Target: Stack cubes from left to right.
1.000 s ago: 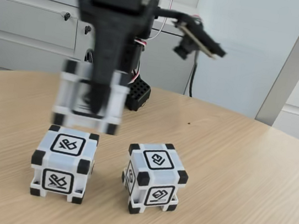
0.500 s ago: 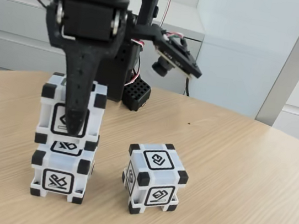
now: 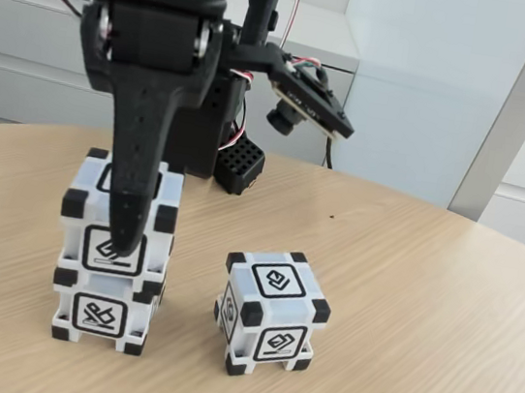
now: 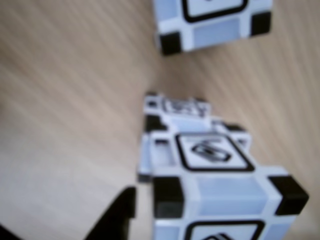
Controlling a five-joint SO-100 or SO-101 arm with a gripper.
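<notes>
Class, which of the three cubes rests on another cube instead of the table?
The upper cube of the left stack in the fixed view, at the end effector; the cube beneath and the right cube sit on the table.

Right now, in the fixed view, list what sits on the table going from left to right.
Stack of two cubes, the upper cube on the bottom cube, with the hand at the upper one → lone cube to the right, apart from the stack.
</notes>
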